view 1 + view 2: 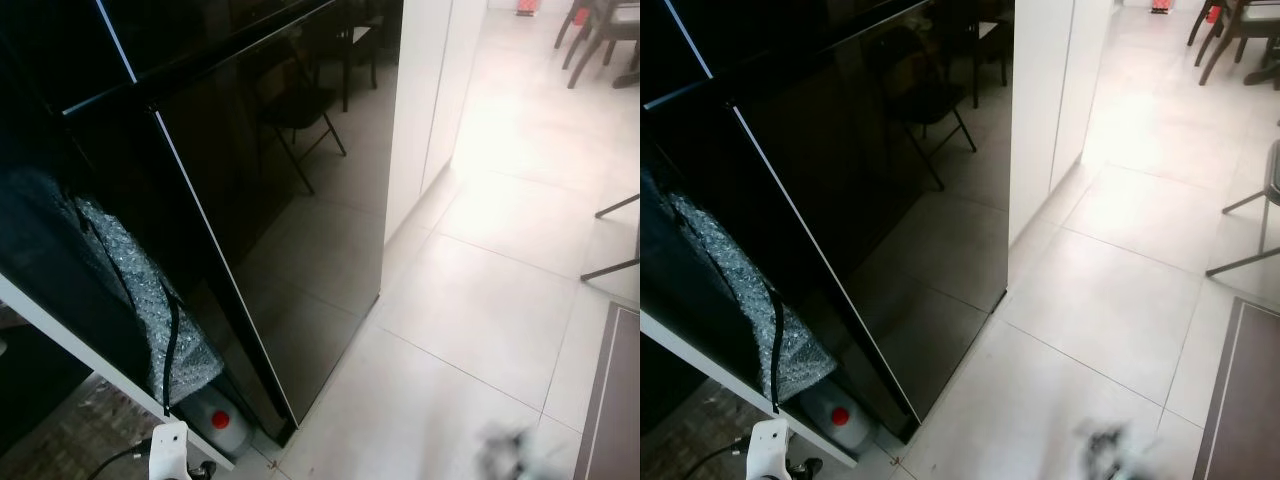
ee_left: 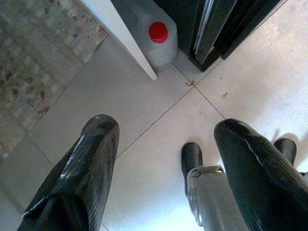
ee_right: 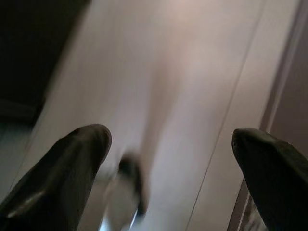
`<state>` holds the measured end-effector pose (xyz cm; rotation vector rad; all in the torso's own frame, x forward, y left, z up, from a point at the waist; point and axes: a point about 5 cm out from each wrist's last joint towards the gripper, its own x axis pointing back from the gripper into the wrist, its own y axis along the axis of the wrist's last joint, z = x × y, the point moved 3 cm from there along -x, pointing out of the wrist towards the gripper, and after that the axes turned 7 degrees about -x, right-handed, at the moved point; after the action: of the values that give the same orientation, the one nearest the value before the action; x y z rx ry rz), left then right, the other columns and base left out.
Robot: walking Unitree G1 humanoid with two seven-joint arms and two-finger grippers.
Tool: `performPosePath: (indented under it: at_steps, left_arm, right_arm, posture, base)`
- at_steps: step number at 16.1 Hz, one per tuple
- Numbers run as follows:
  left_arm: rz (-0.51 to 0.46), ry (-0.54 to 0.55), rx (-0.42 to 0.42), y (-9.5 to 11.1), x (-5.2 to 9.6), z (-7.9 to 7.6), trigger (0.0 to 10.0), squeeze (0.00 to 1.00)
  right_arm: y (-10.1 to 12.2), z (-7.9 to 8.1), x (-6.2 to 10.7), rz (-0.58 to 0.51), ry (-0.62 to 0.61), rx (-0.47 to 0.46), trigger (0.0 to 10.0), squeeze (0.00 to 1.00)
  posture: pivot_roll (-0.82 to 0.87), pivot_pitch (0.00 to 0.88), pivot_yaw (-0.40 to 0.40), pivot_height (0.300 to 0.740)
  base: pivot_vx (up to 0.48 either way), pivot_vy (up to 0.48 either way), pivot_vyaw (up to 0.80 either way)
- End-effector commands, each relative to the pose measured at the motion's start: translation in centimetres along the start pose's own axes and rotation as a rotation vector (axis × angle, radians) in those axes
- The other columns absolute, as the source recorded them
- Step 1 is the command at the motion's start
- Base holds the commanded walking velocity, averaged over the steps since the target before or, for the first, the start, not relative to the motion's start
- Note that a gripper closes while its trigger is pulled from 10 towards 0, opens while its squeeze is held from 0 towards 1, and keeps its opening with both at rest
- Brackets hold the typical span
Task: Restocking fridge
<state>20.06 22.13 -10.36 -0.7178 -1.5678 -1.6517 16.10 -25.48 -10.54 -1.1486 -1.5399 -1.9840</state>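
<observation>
A tall fridge [image 1: 280, 200] with glossy black doors, all shut, fills the left of the head views and mirrors a chair and the floor tiles. My left gripper [image 2: 166, 130] hangs open above the pale tiles near the fridge's bottom corner, holding nothing. The right gripper [image 3: 171, 134] is open too and empty, over a blurred stretch of floor. A blurred dark smudge [image 1: 510, 445] sits at the bottom right of the left eye view.
A white jug with a red cap [image 2: 154, 36] stands on the floor between the fridge and a white board [image 1: 60, 340], under a bubble-wrap bundle [image 1: 150, 300]. A white wall panel [image 1: 420, 100] adjoins the fridge. Chairs [image 1: 600, 30] stand far right, a dark mat [image 1: 615, 400] near right.
</observation>
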Motion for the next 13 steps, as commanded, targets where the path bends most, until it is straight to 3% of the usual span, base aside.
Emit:
performPosePath:
  at_steps: [1,2,3,6,9,13]
  left_arm:
    - [0.028,0.008,-0.013,-0.7,0.1,0.5,10.0,0.00]
    - [0.027,0.009,-0.011,-0.7,0.1,0.5,10.0,0.00]
    - [0.026,0.008,-0.009,-0.7,0.1,0.5,10.0,0.00]
    - [0.030,-0.003,-0.021,-0.7,0.1,0.4,10.0,0.00]
    - [0.037,-0.007,-0.030,-0.8,0.1,0.4,10.0,0.00]
    - [0.049,-0.021,-0.067,-1.0,0.1,0.4,10.0,0.00]
  right_arm:
    - [-1.0,0.1,0.1,0.045,0.002,0.012,10.0,0.00]
    - [-2.8,0.7,0.2,0.105,-0.018,-0.035,10.0,0.00]
    - [-3.2,1.7,0.1,0.116,0.004,-0.071,10.0,0.00]
    - [-3.7,4.1,0.0,0.133,0.066,-0.030,10.0,0.00]
    - [-4.3,4.5,0.1,0.167,0.074,0.037,10.0,0.00]
    - [-4.4,4.4,0.1,0.166,0.068,0.003,10.0,0.00]
  posture:
    - [-0.13,0.022,0.108,0.740]
    - [-0.11,0.025,0.102,0.740]
    - [-0.11,0.030,0.104,0.740]
    - [-0.12,0.031,0.107,0.740]
    - [-0.13,0.015,0.107,0.740]
    - [-0.13,0.000,0.111,0.740]
  base:
    - [0.000,0.000,0.00]
    - [0.000,0.000,0.00]
    - [0.000,0.000,0.00]
    - [0.000,0.000,0.00]
    - [0.000,0.000,0.00]
    - [0.000,-0.165,0.00]
